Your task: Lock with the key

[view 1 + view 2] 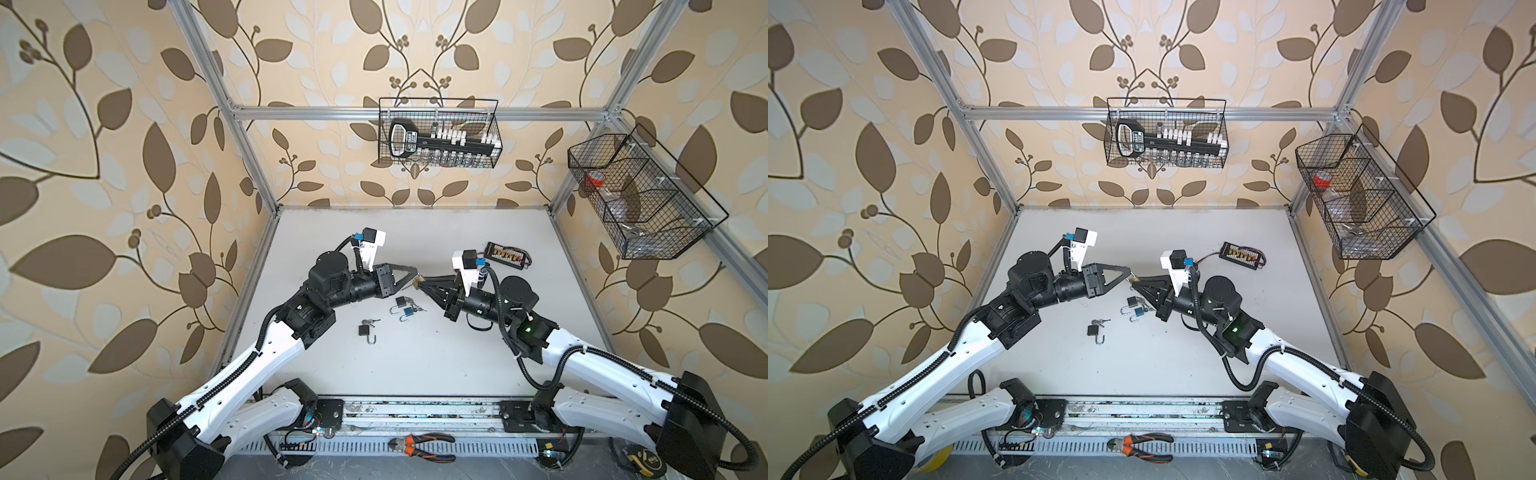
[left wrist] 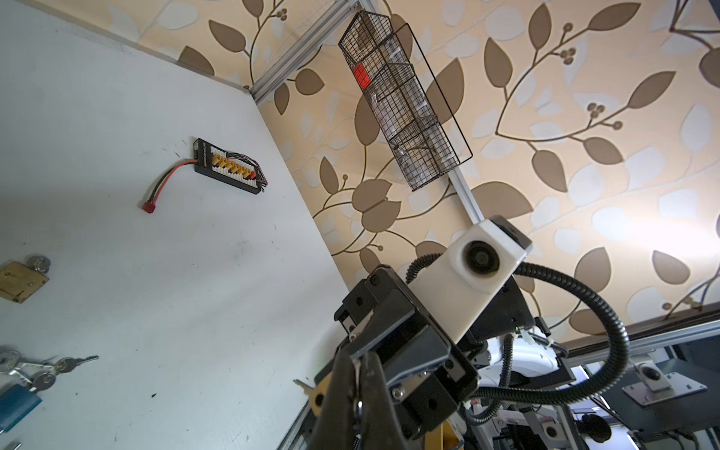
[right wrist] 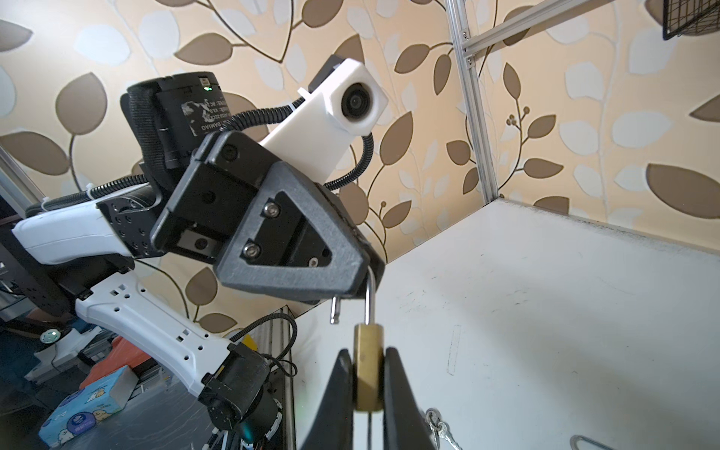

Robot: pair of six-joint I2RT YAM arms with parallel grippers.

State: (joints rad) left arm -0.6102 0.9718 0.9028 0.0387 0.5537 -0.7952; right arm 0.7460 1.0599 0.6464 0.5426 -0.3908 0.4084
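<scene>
Padlock [image 1: 418, 284]: in a top view shackle [image 3: 370, 304] points 10 o'clock, axis 4-to-10
Right gripper [image 3: 367, 356]: clamps its body
Left gripper [image 3: 362, 278]: pinches shackle

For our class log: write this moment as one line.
left hand grips shackle | right hand grips padlock | shackle open

A brass padlock [image 3: 368, 370] is seen clamped between the fingers [image 3: 338, 393] of the right gripper [image 3: 368, 356]. Its shackle [image 3: 370, 302] is open and is held at the bend by the left gripper [image 3: 364, 274], above the white counter [image 3: 545, 311].
</scene>
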